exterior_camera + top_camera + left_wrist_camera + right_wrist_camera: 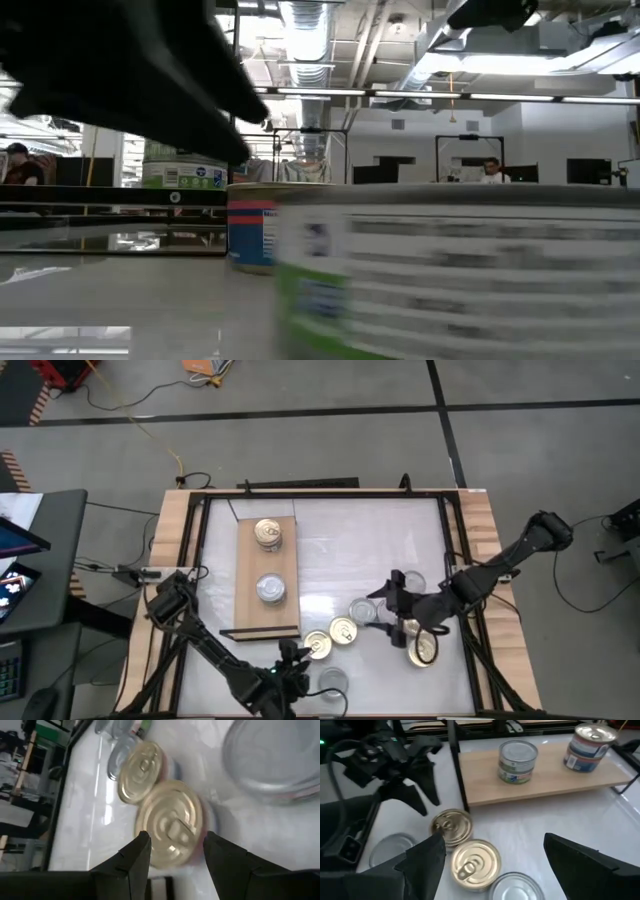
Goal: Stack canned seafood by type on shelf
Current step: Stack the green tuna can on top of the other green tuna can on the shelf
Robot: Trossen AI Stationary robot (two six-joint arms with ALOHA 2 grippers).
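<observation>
Left hand (295,652) open just off the shelf's near corner, fingers (136,851) straddling a gold-topped tin (318,645) on the white bench (340,535). Right hand (392,600) spread wide, well right of the shelf (266,575), above more loose tins (365,611). On the shelf, a gold-topped stack (267,533) at the far end, a silver-topped tin (270,589) nearer the middle. Second gold tin (343,631) touching the first.
</observation>
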